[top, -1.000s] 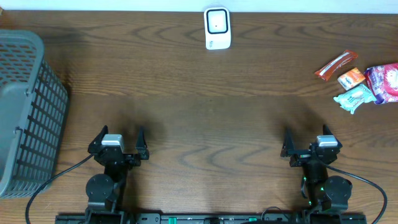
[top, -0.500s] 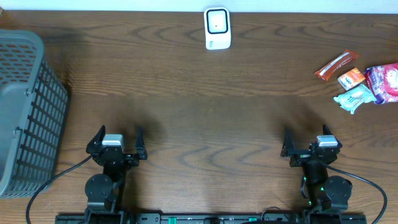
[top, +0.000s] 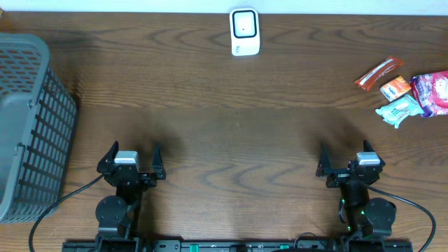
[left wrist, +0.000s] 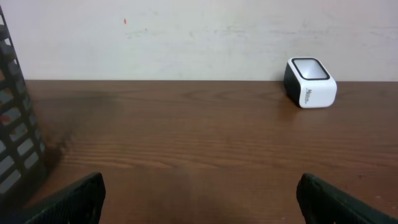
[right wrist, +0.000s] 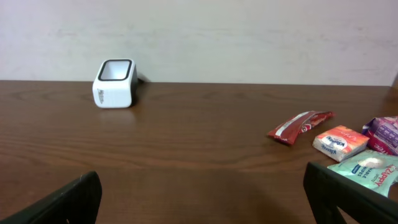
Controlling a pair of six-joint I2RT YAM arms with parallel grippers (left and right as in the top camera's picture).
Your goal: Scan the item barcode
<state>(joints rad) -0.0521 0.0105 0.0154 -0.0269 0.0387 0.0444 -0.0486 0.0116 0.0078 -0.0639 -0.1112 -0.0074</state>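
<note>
Several snack packets lie at the table's far right: a red stick wrapper (top: 378, 72) (right wrist: 300, 125), an orange packet (top: 395, 87) (right wrist: 340, 142), a teal packet (top: 399, 110) (right wrist: 367, 172) and a purple one (top: 432, 92) (right wrist: 385, 134). The white barcode scanner (top: 244, 31) (left wrist: 310, 82) (right wrist: 114, 83) stands at the far middle edge, window up. My left gripper (top: 134, 151) (left wrist: 200, 193) and right gripper (top: 344, 157) (right wrist: 202, 186) sit low near the front edge. Both are open with only bare wood between the fingers, far from the packets and the scanner.
A grey slatted basket (top: 28, 119) (left wrist: 15, 124) stands at the table's left edge, just left of my left arm. A pale wall runs behind the table's far edge. Brown wood stretches between the grippers and the scanner.
</note>
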